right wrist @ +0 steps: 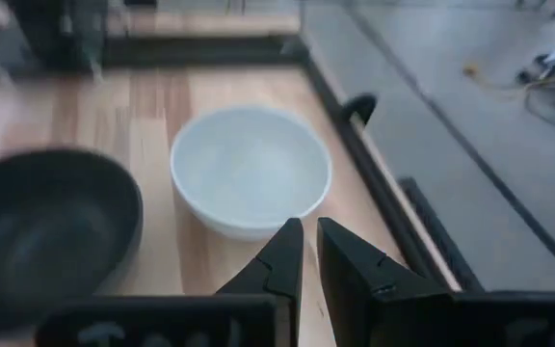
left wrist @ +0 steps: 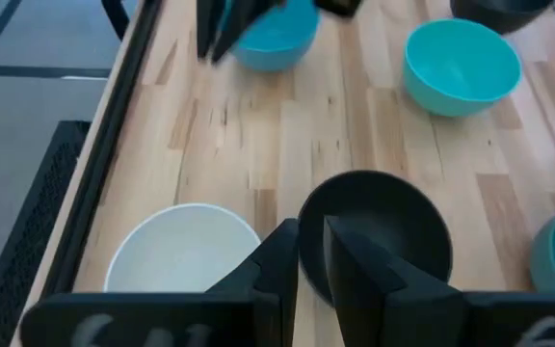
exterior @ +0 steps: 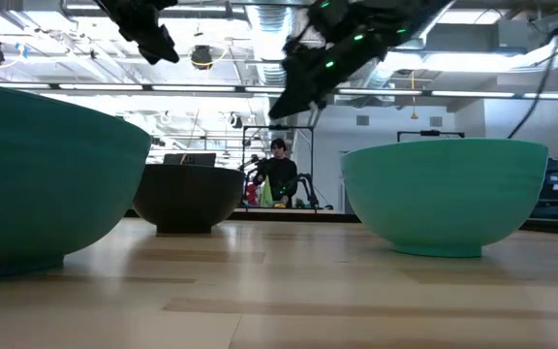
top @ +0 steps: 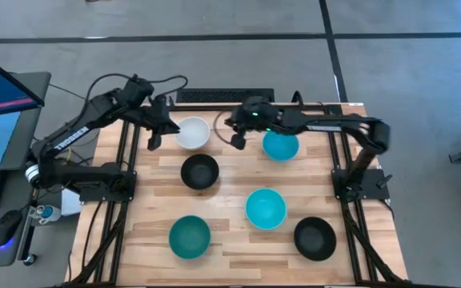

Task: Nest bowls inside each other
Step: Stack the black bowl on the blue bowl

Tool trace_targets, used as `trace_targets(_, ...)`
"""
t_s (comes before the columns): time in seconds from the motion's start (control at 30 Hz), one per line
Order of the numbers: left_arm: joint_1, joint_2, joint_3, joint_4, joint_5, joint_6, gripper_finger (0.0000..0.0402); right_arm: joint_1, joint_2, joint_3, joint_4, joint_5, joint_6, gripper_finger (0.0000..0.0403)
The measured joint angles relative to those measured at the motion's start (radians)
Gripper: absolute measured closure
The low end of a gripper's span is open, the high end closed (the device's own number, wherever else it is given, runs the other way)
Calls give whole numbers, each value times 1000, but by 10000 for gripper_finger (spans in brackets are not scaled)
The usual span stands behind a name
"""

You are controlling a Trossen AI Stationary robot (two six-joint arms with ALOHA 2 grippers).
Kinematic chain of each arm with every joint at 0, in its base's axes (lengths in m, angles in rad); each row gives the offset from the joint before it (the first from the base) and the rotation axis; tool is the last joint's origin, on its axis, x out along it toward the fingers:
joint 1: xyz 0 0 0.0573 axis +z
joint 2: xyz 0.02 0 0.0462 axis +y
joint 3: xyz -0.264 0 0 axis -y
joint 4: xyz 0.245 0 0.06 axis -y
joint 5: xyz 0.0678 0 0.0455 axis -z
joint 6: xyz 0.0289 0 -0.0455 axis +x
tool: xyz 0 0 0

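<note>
Six bowls stand on their bases on the wooden table. In the high view the white bowl point(top: 192, 132) is at the far side, with a black bowl point(top: 199, 172) just in front of it. A cyan bowl point(top: 280, 146) sits far right and a second cyan bowl point(top: 265, 208) in the middle. The teal-green bowl point(top: 190, 237) and the other black bowl point(top: 314, 238) are near the front edge. My left gripper point(top: 155, 138) hovers left of the white bowl point(left wrist: 186, 253), slightly open. My right gripper point(top: 235, 138) hovers right of the white bowl point(right wrist: 251, 172), slightly open. Both hang well above the table point(exterior: 156, 41) point(exterior: 294, 97).
A black frame rail point(top: 126, 160) runs along the table's left side and another point(top: 336, 160) along its right. A keyboard point(top: 224, 96) lies beyond the far edge. A monitor and mouse point(top: 5, 228) sit left of the table. A person point(exterior: 279, 174) stands far behind.
</note>
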Motion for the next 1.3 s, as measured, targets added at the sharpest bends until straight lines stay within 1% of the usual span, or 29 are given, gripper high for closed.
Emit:
trace_targets(0.07,0,-9,0,2,3,-12,356,-4,71,81,-73,-9,-3,344)
trace_targets(0.17,0,-18,0,2,13,-20,356,-12,144,162,-111,-113,-55,344)
trace_targets(0.2,0,-21,0,2,17,-20,356,-12,163,185,-108,-128,-86,344)
trace_targets(0.33,0,-28,0,2,28,-31,356,-12,214,278,-146,-132,-232,344)
trace_targets(0.5,0,-28,0,3,27,-30,356,-18,280,402,-287,-147,-350,344)
trace_targets(0.67,0,-28,0,4,26,-31,356,-10,356,481,-393,-142,-472,344)
trace_targets(0.73,0,-28,0,4,26,-32,356,3,379,502,-421,-118,-524,344)
trace_targets(0.83,0,-28,0,4,26,-37,356,24,396,518,-414,-26,-596,344)
trace_targets(0.93,0,-28,0,4,26,-37,356,42,396,523,-381,36,-719,344)
trace_targets(1.0,0,-28,0,4,25,-38,356,49,394,522,-366,46,-791,344)
trace_targets(1.13,0,-28,0,4,25,-38,356,51,393,523,-334,37,-860,344)
trace_targets(1.3,0,-28,0,4,25,-40,356,55,394,522,-403,22,-866,344)
